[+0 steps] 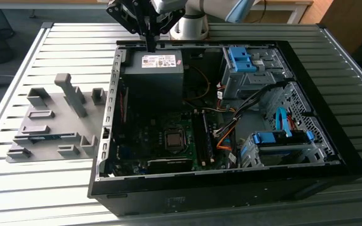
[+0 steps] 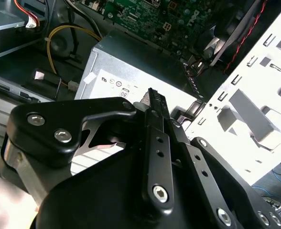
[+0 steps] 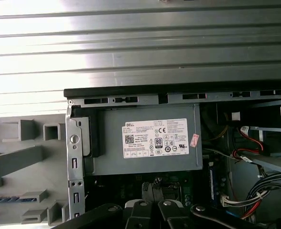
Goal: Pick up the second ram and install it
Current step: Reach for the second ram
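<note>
The second ram [image 1: 45, 137] is a thin blue-green stick lying in the grey fixture plate [image 1: 49, 127] at the exterior view's left, outside the computer case. In the first wrist view the second ram [image 3: 6, 199] shows as a blue strip among the grey blocks. My gripper [image 1: 151, 47] hangs over the back edge of the open case [image 1: 168, 197], above the grey power supply [image 1: 152, 70], far from the stick. Its fingers [image 2: 153, 102] are pressed together and hold nothing. On the green motherboard run the long black memory slots [image 1: 200, 136].
The case lies open on a slatted metal table [image 1: 55, 188]. Blue drive cages [image 1: 241, 59] and orange and black cables [image 1: 228, 127] crowd its right half. Tall grey fixture posts [image 1: 71, 94] stand beside the case wall. The power supply's label [image 3: 155, 138] faces up.
</note>
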`<state>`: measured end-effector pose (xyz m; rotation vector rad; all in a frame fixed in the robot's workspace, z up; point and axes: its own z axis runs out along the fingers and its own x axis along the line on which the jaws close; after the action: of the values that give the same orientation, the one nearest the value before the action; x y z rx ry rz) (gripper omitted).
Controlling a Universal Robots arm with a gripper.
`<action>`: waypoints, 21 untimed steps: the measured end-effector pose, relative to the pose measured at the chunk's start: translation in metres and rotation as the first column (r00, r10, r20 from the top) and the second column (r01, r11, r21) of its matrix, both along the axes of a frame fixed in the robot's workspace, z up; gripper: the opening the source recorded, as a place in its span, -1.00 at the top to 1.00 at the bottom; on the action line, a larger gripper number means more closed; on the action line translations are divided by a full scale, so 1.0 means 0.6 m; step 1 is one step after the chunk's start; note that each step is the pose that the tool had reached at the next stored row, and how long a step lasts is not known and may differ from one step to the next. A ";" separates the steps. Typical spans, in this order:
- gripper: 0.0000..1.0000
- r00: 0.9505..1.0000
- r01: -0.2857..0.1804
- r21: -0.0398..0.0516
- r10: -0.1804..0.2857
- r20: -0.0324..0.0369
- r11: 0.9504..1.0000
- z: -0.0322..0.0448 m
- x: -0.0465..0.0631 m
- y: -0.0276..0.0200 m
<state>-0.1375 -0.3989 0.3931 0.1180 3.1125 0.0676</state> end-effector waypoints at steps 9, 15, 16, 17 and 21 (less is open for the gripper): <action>0.79 1.000 0.000 0.000 0.000 0.000 1.000 0.000 -0.006 0.0000; 0.79 1.000 0.000 0.000 0.000 0.000 1.000 0.000 -0.009 0.0000; 0.79 1.000 0.000 0.000 0.000 0.000 1.000 0.000 -0.009 0.0000; 0.79 1.000 0.000 0.000 0.000 0.000 1.000 0.000 -0.010 0.0000; 0.79 1.000 0.000 0.000 0.000 0.000 1.000 0.000 -0.011 0.0000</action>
<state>-0.1443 -0.3989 0.3930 0.1180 3.1125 0.0676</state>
